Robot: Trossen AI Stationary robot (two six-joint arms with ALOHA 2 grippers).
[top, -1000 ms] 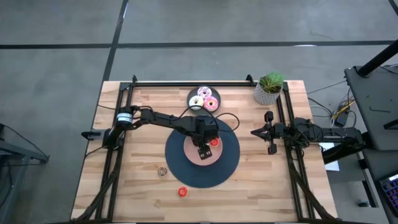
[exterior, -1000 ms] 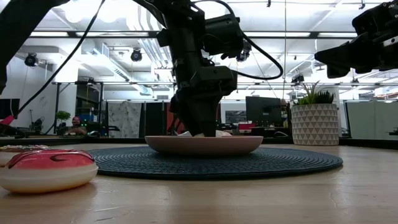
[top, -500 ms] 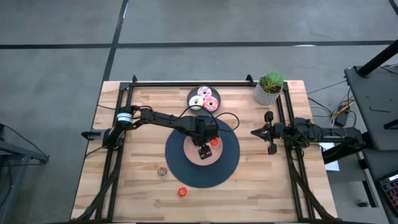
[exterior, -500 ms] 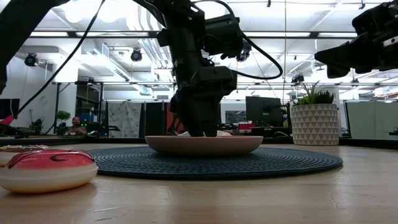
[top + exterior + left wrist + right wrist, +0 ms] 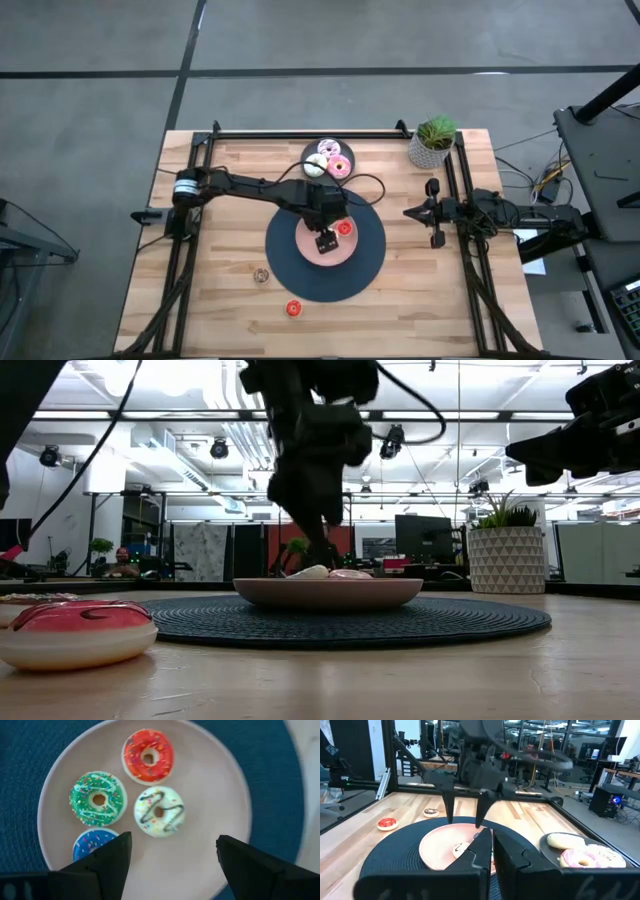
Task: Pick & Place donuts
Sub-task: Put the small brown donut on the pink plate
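Observation:
My left gripper (image 5: 172, 840) hangs open above the round pink plate (image 5: 210, 795), touching nothing; the low view shows its fingertips (image 5: 322, 552) clear of the plate's rim (image 5: 330, 592). Four tiny donuts lie flat on that plate: red (image 5: 148, 756), green (image 5: 98, 798), white with a dark drizzle (image 5: 159, 811) and blue (image 5: 92, 845), the last partly hidden by a finger. A tan tiny donut (image 5: 261, 275) and a red one (image 5: 293, 309) lie on the bare wood. Three larger donuts (image 5: 328, 160) sit on the small dark grey plate. My right gripper (image 5: 408, 212) waits shut by the table's right edge.
The pink plate sits on a round dark blue mat (image 5: 290, 275) in the table's middle. A potted plant (image 5: 432, 145) stands at the far right corner. Bare wood shows to the left of the mat and along the near edge.
My left gripper has gone straight up from the pink plate, where its fingers stood low among the donuts a second ago. The low view now shows donuts lying on the plate below its tips.

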